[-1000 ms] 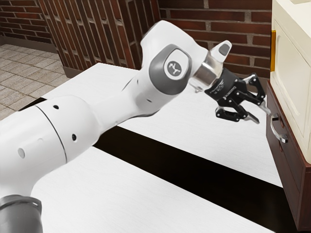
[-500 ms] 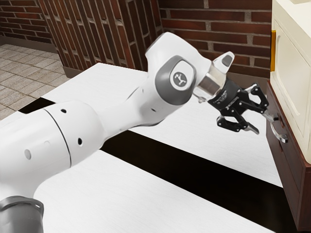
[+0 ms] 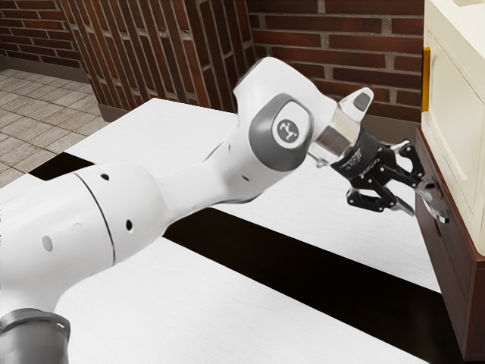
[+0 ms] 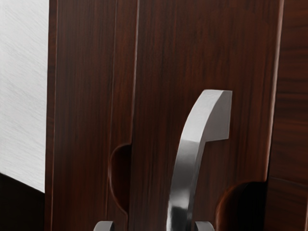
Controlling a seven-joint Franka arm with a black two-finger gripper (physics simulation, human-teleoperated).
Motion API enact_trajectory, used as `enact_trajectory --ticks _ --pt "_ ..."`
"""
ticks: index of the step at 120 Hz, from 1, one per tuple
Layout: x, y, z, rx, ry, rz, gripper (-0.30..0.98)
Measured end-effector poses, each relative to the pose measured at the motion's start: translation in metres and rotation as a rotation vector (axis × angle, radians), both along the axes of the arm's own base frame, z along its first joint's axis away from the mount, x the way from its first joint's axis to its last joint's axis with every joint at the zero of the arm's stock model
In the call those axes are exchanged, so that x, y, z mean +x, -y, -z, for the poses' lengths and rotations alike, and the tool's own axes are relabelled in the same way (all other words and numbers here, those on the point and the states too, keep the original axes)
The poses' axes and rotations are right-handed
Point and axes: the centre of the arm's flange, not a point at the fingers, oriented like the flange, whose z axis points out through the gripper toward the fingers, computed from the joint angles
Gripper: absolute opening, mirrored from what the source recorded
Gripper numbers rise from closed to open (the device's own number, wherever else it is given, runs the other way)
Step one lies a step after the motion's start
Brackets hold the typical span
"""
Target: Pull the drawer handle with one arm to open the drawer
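My gripper (image 3: 421,199) stands open at the metal drawer handle (image 3: 438,210), its two fingers spread apart. The curved silver handle is fixed to the dark brown drawer front (image 3: 449,241), which looks flush with the cabinet around it. In the wrist view the handle (image 4: 185,166) reaches down between the two fingertips of the gripper (image 4: 154,226), much closer to one than to the other. Brown wood of the drawer front (image 4: 163,77) lies behind it. A fingertip overlaps part of the handle in the exterior view, and contact cannot be made out.
Above the drawer sits a cream cabinet section (image 3: 462,114) with a yellow-orange handle (image 3: 426,80). A white table with a black band (image 3: 303,265) extends beneath the arm. Brick walls (image 3: 341,45) rise behind. Dark recesses (image 4: 245,207) cut into the wood near the handle.
My hand has moved toward the exterior view's right and somewhat lower, bringing the open fingers up to the handle. The drawer front shows no visible shift.
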Motion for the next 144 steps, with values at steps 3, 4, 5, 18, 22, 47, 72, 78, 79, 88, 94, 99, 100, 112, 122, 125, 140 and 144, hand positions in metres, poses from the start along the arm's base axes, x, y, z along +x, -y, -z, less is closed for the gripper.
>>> enact_trajectory --ticks 3,4,5,18,22,47,72,78,79,88,94,99,100,112,122,125,140,144 --pt "0.0 0.0 0.001 0.001 0.0 0.0 0.14" --pt "0.0 0.0 0.001 0.001 -0.001 0.0 0.14" --pt "0.0 0.0 0.001 0.001 -0.001 0.0 0.14" --pt "0.0 0.0 0.002 0.004 0.0 -0.001 0.1" --pt "0.0 0.0 0.002 0.005 0.0 0.0 0.09" --pt "0.001 -0.004 0.006 0.014 -0.003 -0.003 0.03" --pt "-0.004 -0.01 0.009 0.037 -0.014 -0.003 0.02" --pt "-0.006 -0.012 0.004 0.043 -0.009 -0.002 0.01" --pt "-0.006 -0.012 0.004 0.044 -0.007 -0.001 0.01" --pt "-0.008 -0.014 -0.001 0.052 0.0 0.0 0.0" --pt "-0.008 -0.016 -0.003 0.056 0.003 0.0 0.0" --pt "-0.009 -0.017 -0.005 0.061 0.006 0.001 0.0" --pt "-0.009 -0.017 -0.005 0.062 0.006 0.001 0.0" --pt "-0.01 -0.018 -0.005 0.07 0.005 0.004 -0.01" --pt "-0.011 -0.019 -0.004 0.074 0.001 0.005 -0.01" --pt "-0.012 -0.02 -0.004 0.075 -0.001 0.006 -0.01" --pt "-0.018 -0.024 -0.006 0.074 -0.006 0.004 -0.01" --pt "-0.019 -0.025 -0.007 0.073 -0.007 0.003 -0.01"
